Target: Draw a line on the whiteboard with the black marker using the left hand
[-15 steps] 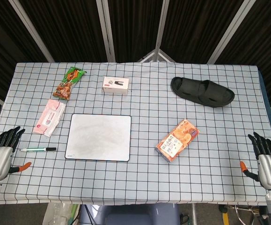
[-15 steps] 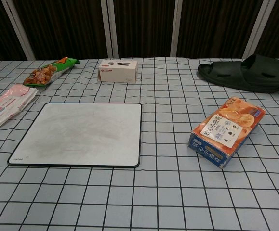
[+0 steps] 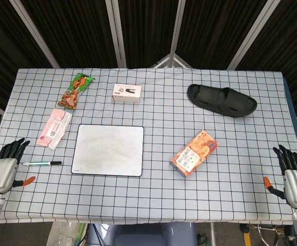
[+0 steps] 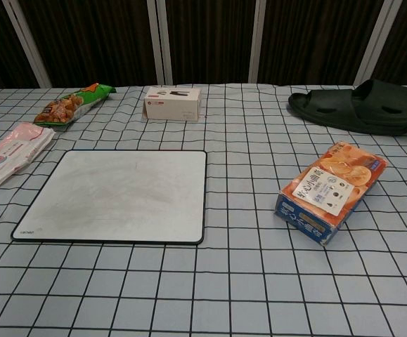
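Black marker [image 3: 41, 163] flat on bench [image 3: 153, 205], left of whiteboard [image 3: 109, 150]. Likely light, stiff, slick, rolls; pinch mid-barrel. Left hand [image 3: 3, 169] fingers spread, empty; right hand [image 3: 293, 180] likewise.

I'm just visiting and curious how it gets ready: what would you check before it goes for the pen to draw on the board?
1. Black marker lies free on the table, left of the whiteboard: ok.
2. Left hand holds nothing, fingers apart, right beside the marker's end: ok.
3. Whiteboard lies flat with nothing on it; faint smears only: ok.
4. Pink wipes pack sits beyond the marker, apart from it: ok.
5. Right hand is off at the right table edge, empty: ok.
6. Marker cap on or off: cannot tell.
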{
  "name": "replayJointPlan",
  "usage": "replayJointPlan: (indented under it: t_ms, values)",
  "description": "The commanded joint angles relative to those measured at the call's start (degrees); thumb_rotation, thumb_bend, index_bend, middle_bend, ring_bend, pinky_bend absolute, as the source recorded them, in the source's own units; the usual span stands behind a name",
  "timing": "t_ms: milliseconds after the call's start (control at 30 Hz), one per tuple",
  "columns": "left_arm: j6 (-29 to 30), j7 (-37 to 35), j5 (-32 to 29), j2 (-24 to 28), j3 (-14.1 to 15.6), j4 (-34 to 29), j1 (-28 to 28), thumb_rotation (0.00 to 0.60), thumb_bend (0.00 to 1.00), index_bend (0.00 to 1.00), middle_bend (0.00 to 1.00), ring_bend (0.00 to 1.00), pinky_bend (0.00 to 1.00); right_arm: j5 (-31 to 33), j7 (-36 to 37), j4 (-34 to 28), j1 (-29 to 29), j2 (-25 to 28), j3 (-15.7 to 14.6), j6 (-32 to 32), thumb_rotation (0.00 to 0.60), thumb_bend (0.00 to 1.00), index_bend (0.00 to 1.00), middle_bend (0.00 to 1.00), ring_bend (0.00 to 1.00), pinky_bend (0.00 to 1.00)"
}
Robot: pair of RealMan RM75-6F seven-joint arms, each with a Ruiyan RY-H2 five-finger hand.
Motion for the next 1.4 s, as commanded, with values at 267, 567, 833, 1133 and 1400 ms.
replayJointPlan:
  t_ms: [267,567,833,1133,1400]
  values:
    - [-10.4,5.3,-9.5,-3.0,-2.3,4.2,-5.6,0.6,0.38,0.47,0.0,0.0,0.0,0.2,0.2,0.2,-0.2,0.0,0.1,0.3,0.6,0.34,0.0,0.0,0.0,0.0]
    - [-17.4,10.7,-16.3,-8.8,-3.3,12.1,-10.2,0.6,0.44,0.5,0.0,0.0,0.0,0.1,0.3,0.6,-0.2,-0.2,0.1,0.4,0.6,0.34,0.0,0.0,0.0,0.0]
    - [-18.0,13.6,-17.3,-11.1,-2.6,14.5,-11.4,0.6,0.44,0.46,0.0,0.0,0.0,0.1,0.3,0.5,-0.3,-0.3,0.2,0.5,0.6,0.34,0.0,0.0,0.0,0.0]
    - [-18.2,14.9,-18.4,-12.3,-2.4,15.9,-12.1,0.6,0.44,0.41,0.0,0.0,0.0,0.2,0.5,0.5,-0.3,-0.4,0.3,0.5,0.6,0.34,0.0,0.0,0.0,0.0]
    - [-16.5,16.8,-18.0,-14.1,-2.1,16.9,-12.4,0.6,0.44,0.43,0.0,0.0,0.0,0.2,0.8,0.6,-0.3,-0.4,0.4,0.6,0.6,0.34,0.0,0.0,0.0,0.0]
